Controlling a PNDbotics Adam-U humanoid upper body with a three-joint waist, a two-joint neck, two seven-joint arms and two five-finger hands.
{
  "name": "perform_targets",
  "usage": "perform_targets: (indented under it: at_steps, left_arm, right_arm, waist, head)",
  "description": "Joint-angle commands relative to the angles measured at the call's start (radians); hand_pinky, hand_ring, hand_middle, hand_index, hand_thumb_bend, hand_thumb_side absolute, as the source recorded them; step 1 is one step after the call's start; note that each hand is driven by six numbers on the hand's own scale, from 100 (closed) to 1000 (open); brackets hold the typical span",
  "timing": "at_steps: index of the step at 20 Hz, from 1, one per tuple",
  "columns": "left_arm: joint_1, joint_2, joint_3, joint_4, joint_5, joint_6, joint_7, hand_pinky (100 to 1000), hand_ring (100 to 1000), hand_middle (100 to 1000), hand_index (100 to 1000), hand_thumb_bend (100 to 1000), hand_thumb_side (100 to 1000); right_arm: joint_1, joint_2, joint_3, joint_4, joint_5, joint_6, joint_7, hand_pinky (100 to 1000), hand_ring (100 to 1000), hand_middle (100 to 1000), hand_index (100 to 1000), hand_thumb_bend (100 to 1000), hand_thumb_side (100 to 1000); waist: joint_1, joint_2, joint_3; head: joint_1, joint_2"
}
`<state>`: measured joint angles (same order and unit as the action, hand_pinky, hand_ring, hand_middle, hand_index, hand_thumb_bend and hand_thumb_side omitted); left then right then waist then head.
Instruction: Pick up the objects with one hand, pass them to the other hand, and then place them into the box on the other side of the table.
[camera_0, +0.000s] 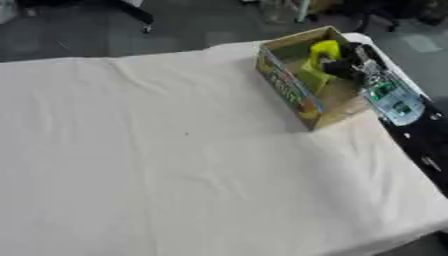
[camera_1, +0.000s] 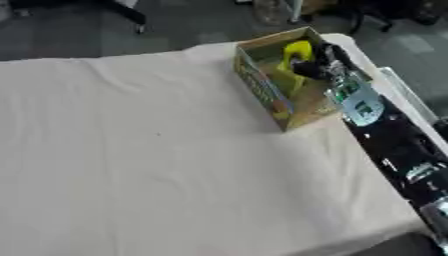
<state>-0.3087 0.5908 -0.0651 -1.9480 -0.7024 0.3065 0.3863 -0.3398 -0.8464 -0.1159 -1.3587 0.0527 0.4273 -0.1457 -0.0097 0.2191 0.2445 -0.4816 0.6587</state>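
Reaching in from the right side, the right hand (camera_0: 343, 64) sits over the open top of the cardboard box (camera_0: 289, 87) at the far right of the surface (camera_0: 157, 150). Its dark fingers (camera_1: 308, 67) appear curled against a yellow object (camera_0: 320, 60), though blur makes it hard to tell exactly how they close round it. The object is bright yellow with a rounded upper end and a greener lower part; its long axis runs roughly from the box's far corner down toward the near left, with the rounded end pointing away from the robot and upward. It lies inside the box's outline, its lower part down within the walls and its top at about rim level. What kind of thing it is cannot be made out.

The box is oblong and stands askew, its long axis running from the far left to the near right, with a printed, colourful panel on the side facing the middle of the surface. The surface is covered in a white cloth with faint creases. The right forearm (camera_1: 394, 145), black with a pale blue-green panel near the wrist, runs along the right edge of the surface toward the lower right.
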Motion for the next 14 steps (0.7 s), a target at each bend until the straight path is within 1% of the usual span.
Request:
perform_targets:
  at_steps: [1,3,5,7,8,9,11,13,14]
  left_arm:
    - [-0.009,0.018,0.008,-0.009,0.008,-0.005,0.002,493,599,670,818,415,335]
    - [-0.009,0.017,0.007,-0.008,0.008,-0.006,0.001,493,599,670,818,415,335]
    - [-0.009,0.016,0.007,-0.008,0.008,-0.006,0.001,493,599,670,818,414,336]
    - [-0.009,0.015,0.007,-0.008,0.008,-0.006,0.0,493,599,670,818,413,337]
    - [-0.009,0.015,0.006,-0.008,0.008,-0.007,0.0,493,599,670,818,413,337]
    - [-0.009,0.015,0.006,-0.007,0.008,-0.007,0.0,493,599,670,818,413,337]
    - [-0.008,0.015,0.007,-0.007,0.008,-0.006,0.0,492,599,670,818,412,338]
    - [-0.008,0.015,0.008,-0.006,0.007,-0.006,0.0,492,599,670,817,412,338]
    - [-0.008,0.015,0.009,-0.006,0.007,-0.006,0.0,492,599,670,817,412,337]
  right_arm:
    - [-0.014,-0.026,-0.016,-0.002,0.033,-0.02,0.012,911,905,812,882,310,363]
    - [-0.015,-0.025,-0.017,-0.004,0.048,-0.022,0.011,917,915,821,893,311,378]
    - [-0.016,-0.025,-0.018,-0.009,0.063,-0.016,0.008,919,922,827,903,320,369]
    - [-0.018,-0.024,-0.021,-0.015,0.07,-0.004,-0.004,920,925,830,908,333,306]
    - [-0.019,-0.023,-0.022,-0.017,0.07,0.003,-0.011,920,925,829,908,358,254]
    - [-0.019,-0.022,-0.024,-0.021,0.067,0.008,-0.02,919,924,828,907,374,228]
    - [-0.018,-0.02,-0.028,-0.035,0.046,0.011,-0.041,914,920,824,902,365,197]
    - [-0.014,-0.018,-0.036,-0.066,0.005,0.004,-0.071,910,917,822,900,339,200]
    - [-0.012,-0.018,-0.041,-0.085,-0.013,0.0,-0.091,908,915,824,900,310,250]
  waist:
    - [0.013,-0.002,-0.001]
    - [0.013,-0.002,-0.001]
    - [0.013,-0.003,-0.001]
    - [0.013,-0.003,-0.001]
    - [0.012,-0.004,-0.001]
    - [0.012,-0.004,-0.001]
    - [0.012,-0.004,-0.001]
    - [0.012,-0.003,-0.002]
    - [0.012,-0.003,-0.002]
  head:
    - [0.005,0.0]
    - [0.008,-0.003]
    - [0.01,-0.005]
    - [0.013,-0.006]
    - [0.013,-0.007]
    - [0.014,-0.006]
    - [0.016,-0.005]
    - [0.017,-0.005]
    - [0.018,-0.004]
